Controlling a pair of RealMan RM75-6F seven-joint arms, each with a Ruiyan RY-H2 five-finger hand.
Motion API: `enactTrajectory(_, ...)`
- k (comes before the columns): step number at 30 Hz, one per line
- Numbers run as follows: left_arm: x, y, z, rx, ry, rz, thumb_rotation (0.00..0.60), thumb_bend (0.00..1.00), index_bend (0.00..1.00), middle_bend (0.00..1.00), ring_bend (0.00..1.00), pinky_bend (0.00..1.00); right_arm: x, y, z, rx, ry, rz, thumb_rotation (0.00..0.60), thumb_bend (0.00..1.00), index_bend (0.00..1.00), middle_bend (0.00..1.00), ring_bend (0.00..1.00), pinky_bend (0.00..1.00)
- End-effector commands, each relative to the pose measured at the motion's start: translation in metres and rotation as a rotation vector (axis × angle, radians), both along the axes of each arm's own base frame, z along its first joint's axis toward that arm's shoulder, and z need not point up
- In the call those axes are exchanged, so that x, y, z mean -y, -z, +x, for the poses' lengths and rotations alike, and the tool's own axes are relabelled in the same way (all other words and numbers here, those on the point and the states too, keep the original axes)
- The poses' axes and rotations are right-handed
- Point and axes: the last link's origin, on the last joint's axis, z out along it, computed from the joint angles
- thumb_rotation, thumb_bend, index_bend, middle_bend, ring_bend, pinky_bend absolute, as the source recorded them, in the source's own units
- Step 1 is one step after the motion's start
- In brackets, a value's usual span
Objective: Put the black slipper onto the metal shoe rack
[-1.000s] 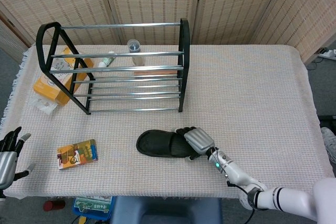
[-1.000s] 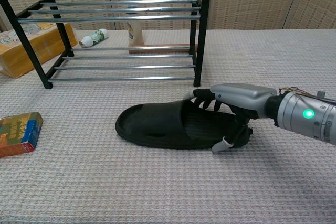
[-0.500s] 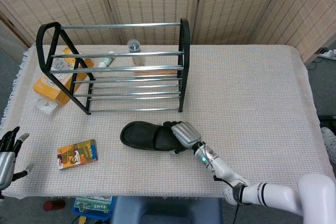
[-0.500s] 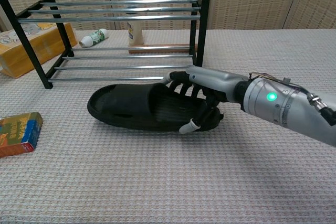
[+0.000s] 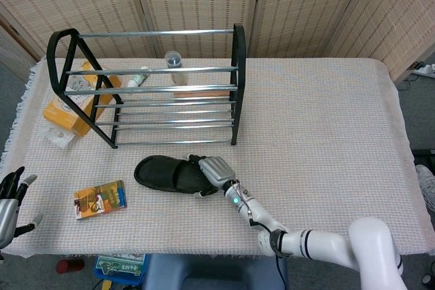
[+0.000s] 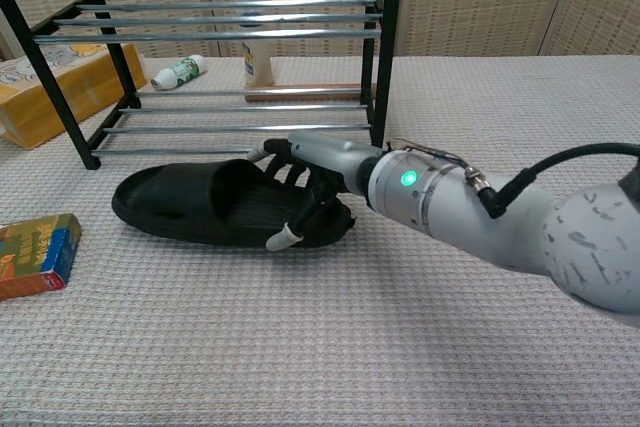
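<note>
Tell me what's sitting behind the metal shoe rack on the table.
Behind the metal shoe rack, seen through its bars, are an orange box, a small white bottle lying down, an upright bottle and a flat brownish item. The bars partly hide them.

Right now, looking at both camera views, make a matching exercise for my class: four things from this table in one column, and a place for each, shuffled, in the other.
Things:
1. black slipper
2. metal shoe rack
3. small colourful box
4. left hand

Places:
A. at the table's near left edge, holding nothing
B. in the right hand's grip, in front of the rack
C. standing at the back left of the table
D. lying flat left of the slipper

Pairs: 1-B, 2-C, 3-D, 4-A
</note>
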Motion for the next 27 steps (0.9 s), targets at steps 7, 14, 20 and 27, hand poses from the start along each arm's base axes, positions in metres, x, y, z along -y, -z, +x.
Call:
enactTrajectory(7, 0.0, 0.001, -0.001, 0.003, 0.005, 0.0, 0.6, 0.24, 0.16, 0.03, 0.04, 0.19, -0.003, 0.005, 0.015, 0.038, 0.003, -0.024, 0.6, 0.21, 0.0, 0.11, 0.2, 0.31)
enactTrajectory(14, -0.001, 0.002, 0.0, 0.003, 0.014, 0.0, 0.6, 0.24, 0.16, 0.03, 0.04, 0.19, -0.016, 0.002, 0.01, 0.027, -0.01, 0.013, 0.6, 0.2, 0.0, 0.11, 0.19, 0.31)
enactTrajectory(20, -0.003, 0.003, 0.002, 0.001, 0.031, -0.006, 0.6, 0.24, 0.16, 0.03, 0.04, 0.19, -0.029, -0.006, 0.006, 0.035, -0.029, 0.031, 0.6, 0.19, 0.0, 0.06, 0.15, 0.29)
enactTrajectory(27, -0.005, 0.004, 0.004, 0.0, 0.04, -0.009, 0.6, 0.24, 0.16, 0.03, 0.04, 0.19, -0.036, -0.016, 0.004, 0.053, -0.054, 0.027, 0.6, 0.03, 0.0, 0.0, 0.02, 0.21)
